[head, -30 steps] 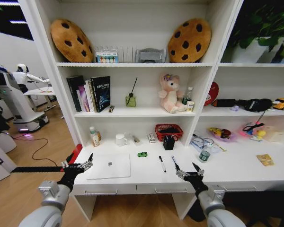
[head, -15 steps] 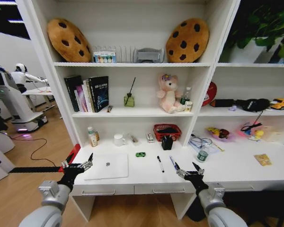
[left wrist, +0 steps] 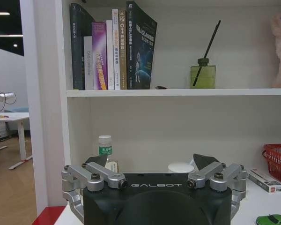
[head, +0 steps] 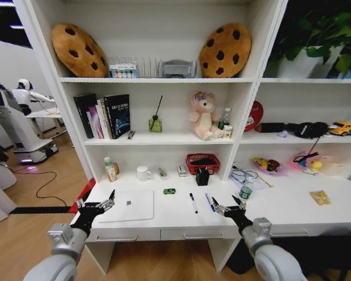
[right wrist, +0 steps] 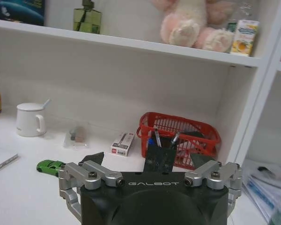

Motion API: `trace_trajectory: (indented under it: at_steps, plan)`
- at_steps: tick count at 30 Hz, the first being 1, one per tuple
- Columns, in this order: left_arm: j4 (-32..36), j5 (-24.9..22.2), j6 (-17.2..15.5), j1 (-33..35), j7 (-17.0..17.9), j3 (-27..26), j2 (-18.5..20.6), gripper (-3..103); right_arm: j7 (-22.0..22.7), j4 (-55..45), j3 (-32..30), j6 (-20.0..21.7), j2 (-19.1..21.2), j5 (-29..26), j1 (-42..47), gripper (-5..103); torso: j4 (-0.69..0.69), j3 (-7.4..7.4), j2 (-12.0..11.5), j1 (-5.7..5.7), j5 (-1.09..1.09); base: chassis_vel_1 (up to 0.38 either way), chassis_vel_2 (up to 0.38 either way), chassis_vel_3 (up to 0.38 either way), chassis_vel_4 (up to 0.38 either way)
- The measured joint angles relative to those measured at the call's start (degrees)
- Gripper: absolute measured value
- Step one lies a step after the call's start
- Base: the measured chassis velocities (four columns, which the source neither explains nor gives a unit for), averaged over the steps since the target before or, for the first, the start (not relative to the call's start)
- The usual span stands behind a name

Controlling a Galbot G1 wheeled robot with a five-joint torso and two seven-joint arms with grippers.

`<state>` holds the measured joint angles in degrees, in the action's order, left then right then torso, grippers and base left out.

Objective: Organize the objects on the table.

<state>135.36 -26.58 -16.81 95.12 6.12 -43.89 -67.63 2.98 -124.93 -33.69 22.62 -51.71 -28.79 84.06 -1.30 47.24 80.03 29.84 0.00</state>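
Note:
On the white table (head: 175, 221) lie a closed silver laptop (head: 127, 205), a small green toy car (head: 169, 191), a black pen (head: 193, 203) and a blue pen (head: 210, 202). My left gripper (head: 97, 201) hovers open at the laptop's left edge, near the table's front. My right gripper (head: 228, 204) is open just right of the blue pen, over the front of the table. The left wrist view shows the open left gripper (left wrist: 151, 161) and the car (left wrist: 274, 219). The right wrist view has the open right gripper (right wrist: 147, 158), the car (right wrist: 50, 166) and the laptop's corner (right wrist: 2, 159).
A red mesh basket (head: 203, 162), a black pen holder (head: 202, 177), a white mug (head: 143, 172) and a bottle (head: 110, 170) stand at the table's back. A small bottle (head: 245, 191) and a yellow card (head: 320, 198) lie to the right. Shelves rise above; another robot (head: 17, 123) stands far left.
The head camera has shifted, so the whole scene slid left. The blue pen still shows beside my right gripper. The left arm holds its place.

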Motion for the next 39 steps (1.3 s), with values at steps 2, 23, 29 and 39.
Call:
trace_trajectory:
  at_steps: [2, 23, 29, 39]
  plan:
    - [0.0, 0.0, 0.0, 0.0, 0.0, 0.0, 0.0, 100, -3.3, 2.7, 1.0, 1.5, 8.0, -5.3, -4.4, 100, -0.01, 0.00, 0.0, 0.00, 0.02, 0.000, 0.000, 0.000, 0.000]
    - [0.0, 0.0, 0.0, 0.0, 0.0, 0.0, 0.0, 100, -48.9, 54.7, 58.5, -8.0, 4.9, -3.2, -73.4, 100, 0.03, 0.00, 0.0, 0.01, -0.04, 0.000, 0.000, 0.000, 0.000]
    - [0.0, 0.0, 0.0, 0.0, 0.0, 0.0, 0.0, 100, -49.2, 62.6, 68.0, -6.3, -1.7, -1.7, -80.1, 100, -0.02, 0.00, 0.0, 0.01, -0.04, 0.000, 0.000, 0.000, 0.000]
    - [0.0, 0.0, 0.0, 0.0, 0.0, 0.0, 0.0, 100, -47.6, 70.1, 71.4, -2.7, -11.2, 3.1, -80.7, 100, -0.03, 0.00, 0.0, 0.00, -0.01, 0.000, 0.000, 0.000, 0.000]
